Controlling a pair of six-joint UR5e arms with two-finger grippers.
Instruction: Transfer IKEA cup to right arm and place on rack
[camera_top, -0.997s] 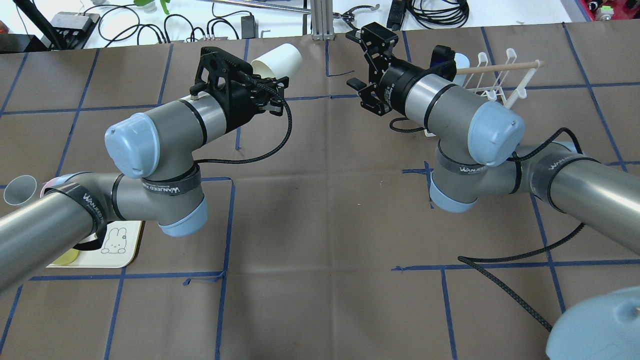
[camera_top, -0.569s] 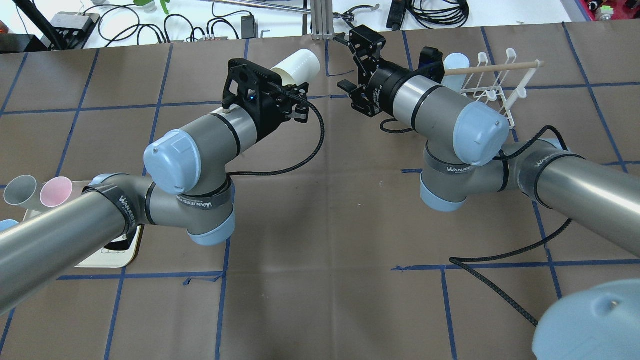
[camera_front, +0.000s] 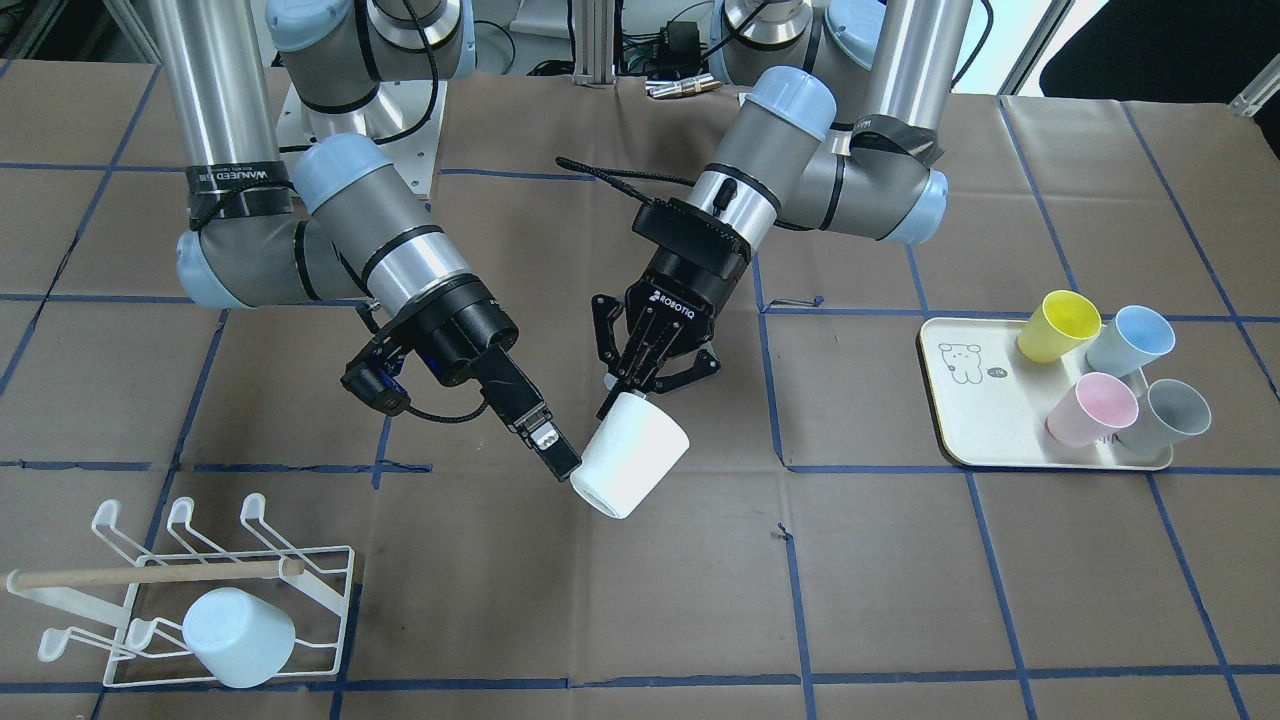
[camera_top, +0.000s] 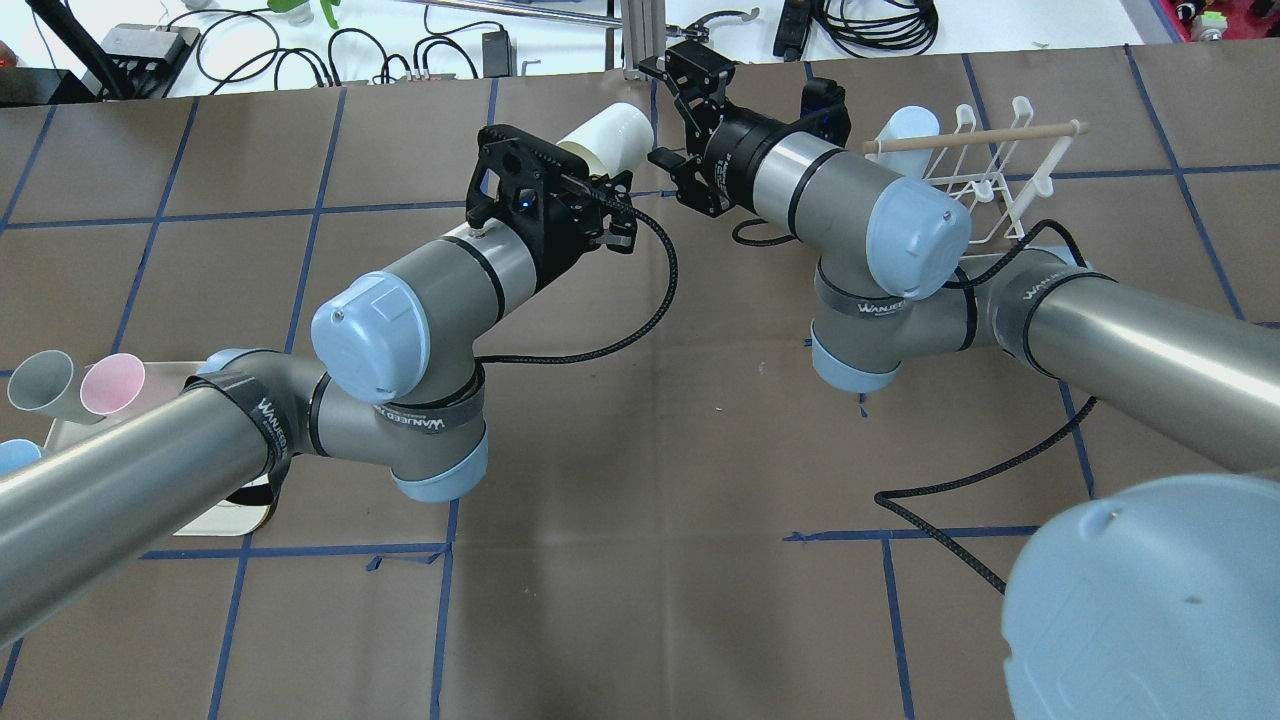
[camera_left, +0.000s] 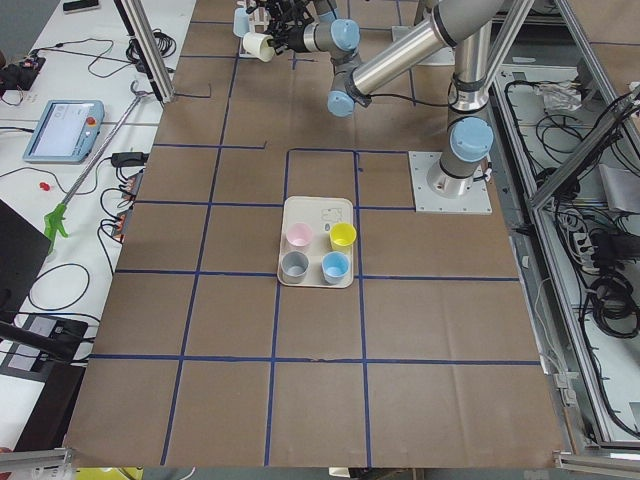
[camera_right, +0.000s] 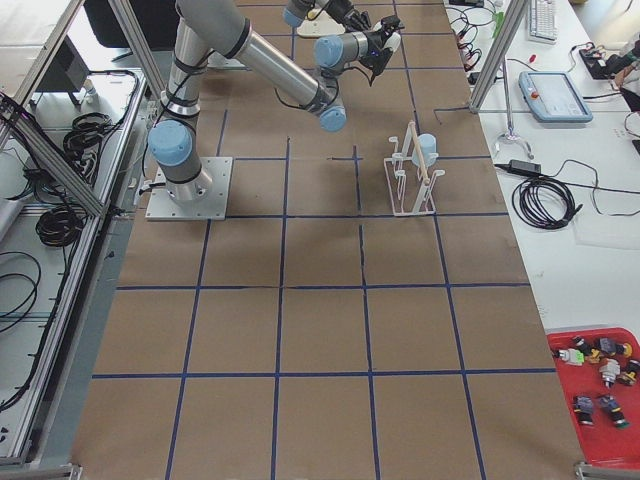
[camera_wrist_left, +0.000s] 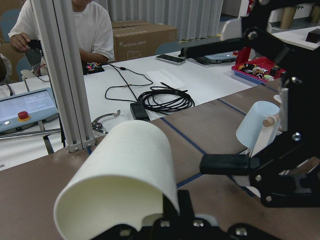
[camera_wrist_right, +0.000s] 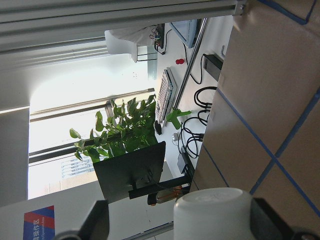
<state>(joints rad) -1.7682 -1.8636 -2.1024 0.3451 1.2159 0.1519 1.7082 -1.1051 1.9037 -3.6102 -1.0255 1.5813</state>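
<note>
The left gripper (camera_front: 632, 388), clamped on the rim of the white cup (camera_front: 630, 455), offers its free base to the right gripper (camera_top: 662, 110), whose jaws stand apart.

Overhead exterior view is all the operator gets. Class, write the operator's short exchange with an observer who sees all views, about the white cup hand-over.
Operator: Is the right pincer around the white cup?
Observer: Not yet. The right wrist view shows the cup's closed base just beyond the open fingers.
Operator: Where does the left pincer hold it?
Observer: At the rim, as the front-facing view shows.
</note>
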